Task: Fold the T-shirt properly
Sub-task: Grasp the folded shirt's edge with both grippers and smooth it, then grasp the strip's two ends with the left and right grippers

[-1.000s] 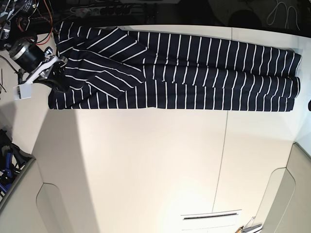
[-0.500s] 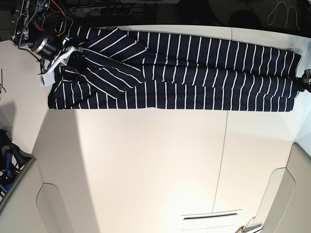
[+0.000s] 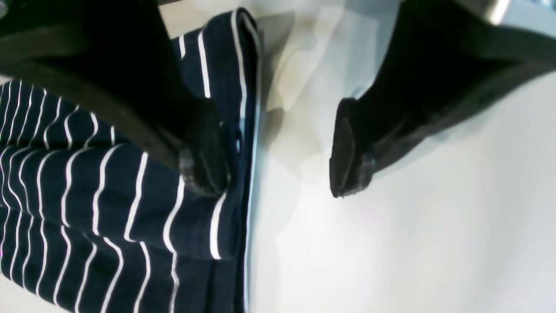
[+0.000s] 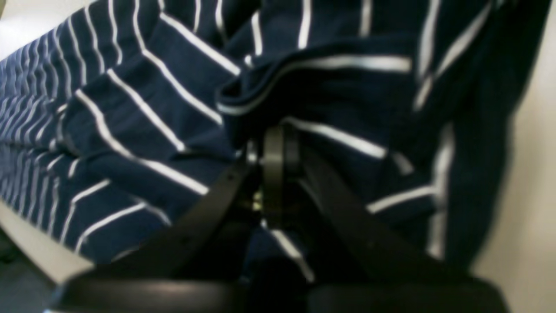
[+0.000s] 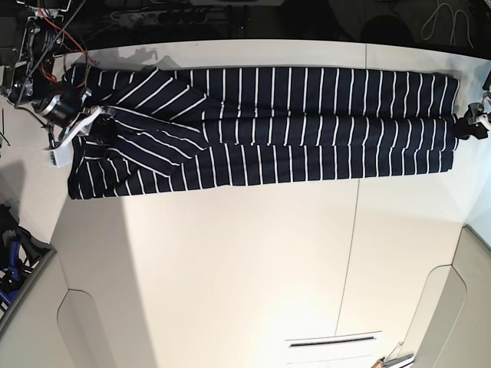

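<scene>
- The jaws of the left gripper (image 3: 278,148) stand wide apart and hold nothing: one finger lies over the striped cloth at its edge, the other hangs over the bare desk (image 3: 412,243).
- The jaws of the right gripper (image 4: 273,169) are closed together, pinching a fold of the T-shirt (image 5: 261,126).
- There is one T-shirt, dark navy with thin white stripes, stretched in a long band across the far part of the white desk (image 5: 230,268), from the right gripper (image 5: 96,126) at the base view's left to the left gripper (image 5: 469,123) at its right.
- Two arms show, one at each end of the cloth.
- No container shows; a grey bin-like edge (image 5: 23,257) sits at the base view's lower left, and its contents cannot be made out.
- Only the base view shows the whole shirt, with a diagonal folded flap near its left end and lengthwise creases along the band.
- The left wrist view alone shows the stacked layers at the shirt's edge (image 3: 243,130) and the gap between the fingers.
- The right wrist view alone shows cloth bunched and hanging around the closed tips, blurred at close range.
</scene>
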